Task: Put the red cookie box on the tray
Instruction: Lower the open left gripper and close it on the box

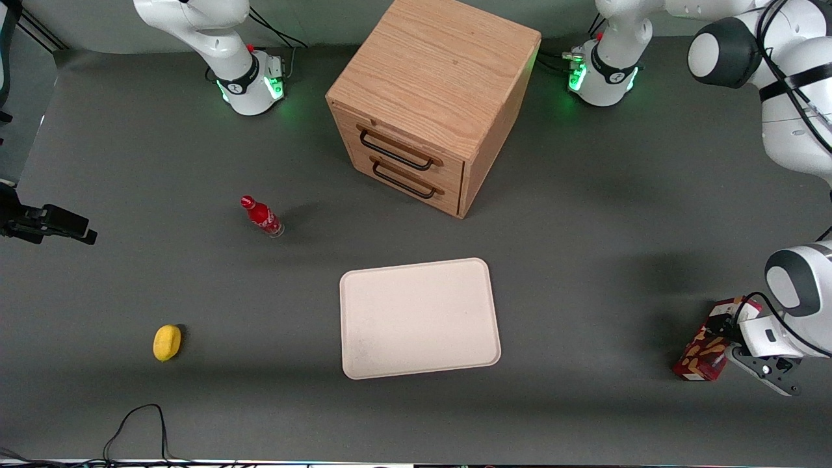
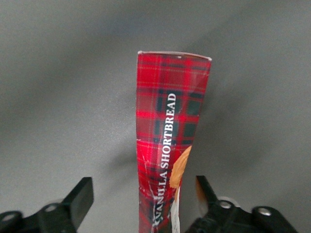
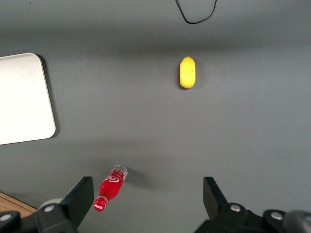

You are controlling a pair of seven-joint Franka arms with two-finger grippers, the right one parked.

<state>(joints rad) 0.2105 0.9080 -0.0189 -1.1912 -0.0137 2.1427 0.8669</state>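
None of the placing is done yet: the cream-white tray (image 1: 420, 318) lies bare near the middle of the dark grey table (image 1: 585, 260), and the red cookie box (image 1: 703, 351) is well apart from it, toward the working arm's end of the table. In the front view the box, a dark-red carton with tan cookies pictured on its side, sits low at the table with the left arm's gripper (image 1: 728, 335) right against its upper end. In the left wrist view the red cookie box (image 2: 167, 145), in red tartan and printed "VANILLA SHORTBREAD", runs up between the two black fingers (image 2: 77, 199). The jaws are spread wider than the carton; one finger is clearly apart from it, while the other sits just beside or touching it, so the gripper (image 2: 146, 204) brackets the box without clamping it. Whether the box rests flat or is tipped cannot be told. By my reading, the task is at the grasping stage: what remains is to close on the box, lift it, carry it toward the middle of the table and set it on the tray. Elsewhere stand a wooden two-drawer cabinet (image 1: 429, 104), a small red bottle (image 1: 261, 216) and a yellow lemon (image 1: 166, 342), all well clear of the box.
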